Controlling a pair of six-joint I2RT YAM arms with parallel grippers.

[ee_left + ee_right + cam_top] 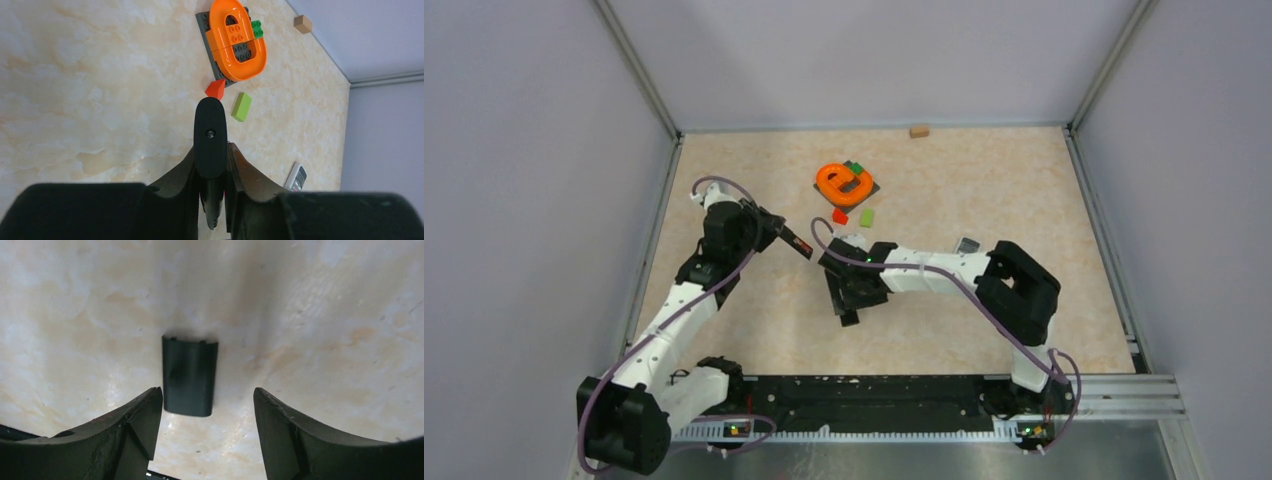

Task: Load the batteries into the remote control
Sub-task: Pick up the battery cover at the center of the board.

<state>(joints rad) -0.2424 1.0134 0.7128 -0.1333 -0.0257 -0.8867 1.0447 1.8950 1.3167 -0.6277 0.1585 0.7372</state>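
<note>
My left gripper (pixel 776 232) is shut on a black remote control (pixel 210 132) and holds it off the table. The remote's narrow end, with a small round emitter, faces the left wrist camera, between the jaws of the left gripper (pixel 212 149). Its far end (pixel 801 247) shows a bit of red. My right gripper (pixel 852 303) is low over the table, open and empty. In the right wrist view a black battery cover (pixel 190 376) lies flat on the table just ahead of the right gripper (pixel 207 392), nearer the left finger. No loose batteries show in any view.
An orange ring toy (pixel 844 182) sits on a grey baseplate at the back centre. A red block (pixel 840 215) and a green block (pixel 866 216) lie beside it. A small white remote (pixel 969 245) lies by the right arm. A wooden block (pixel 918 130) is at the back wall.
</note>
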